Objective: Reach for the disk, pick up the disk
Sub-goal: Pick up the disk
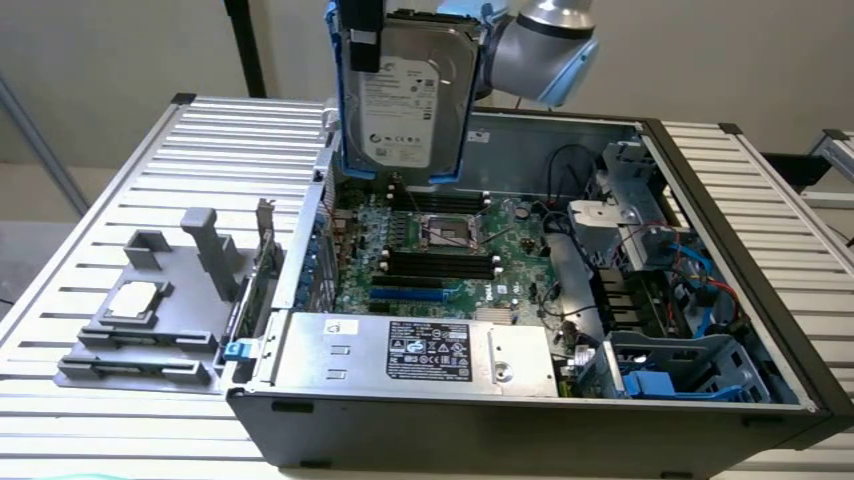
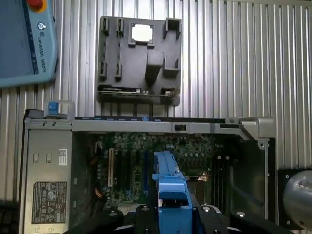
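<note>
The disk [image 1: 407, 95], a silver-grey hard drive with a white label and blue rails, hangs upright in the air above the back of the open computer case [image 1: 534, 425]. My gripper [image 1: 363, 40] is shut on its upper edge, one black finger lying against the labelled face. In the wrist view the disk's blue rail [image 2: 170, 192] shows edge-on between my black fingers [image 2: 141, 217], with the motherboard [image 2: 146, 165] well below it.
Inside the case lie the motherboard [image 1: 441, 245], a silver power supply with a black label [image 1: 414, 350] and blue drive bays [image 1: 667, 375]. A grey fixture holding a small square chip [image 1: 140, 300] sits on the slatted metal table [image 1: 240, 130]. A teach pendant [image 2: 24, 39] lies nearby.
</note>
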Robot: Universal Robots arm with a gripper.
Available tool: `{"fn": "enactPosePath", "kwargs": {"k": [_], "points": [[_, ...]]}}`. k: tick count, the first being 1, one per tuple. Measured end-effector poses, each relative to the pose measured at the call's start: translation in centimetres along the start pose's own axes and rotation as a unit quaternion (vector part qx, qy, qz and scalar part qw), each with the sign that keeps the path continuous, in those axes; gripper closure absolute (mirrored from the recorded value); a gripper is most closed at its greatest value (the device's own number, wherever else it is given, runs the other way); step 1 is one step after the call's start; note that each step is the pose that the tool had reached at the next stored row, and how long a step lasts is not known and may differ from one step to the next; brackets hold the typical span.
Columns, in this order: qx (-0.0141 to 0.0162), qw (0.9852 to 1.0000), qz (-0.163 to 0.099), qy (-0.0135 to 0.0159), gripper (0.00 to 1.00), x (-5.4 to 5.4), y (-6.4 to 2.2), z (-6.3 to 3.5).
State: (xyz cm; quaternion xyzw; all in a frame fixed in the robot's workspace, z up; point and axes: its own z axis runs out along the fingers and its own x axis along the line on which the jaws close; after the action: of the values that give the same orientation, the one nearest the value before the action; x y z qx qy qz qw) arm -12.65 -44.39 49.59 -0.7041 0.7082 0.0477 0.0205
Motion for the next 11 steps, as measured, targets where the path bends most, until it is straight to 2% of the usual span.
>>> {"fn": "enactPosePath", "kwargs": {"k": [11], "points": [[0.0000,1.0000,0.000,0.0000,0.67,2.7,-3.29,-0.34]]}}
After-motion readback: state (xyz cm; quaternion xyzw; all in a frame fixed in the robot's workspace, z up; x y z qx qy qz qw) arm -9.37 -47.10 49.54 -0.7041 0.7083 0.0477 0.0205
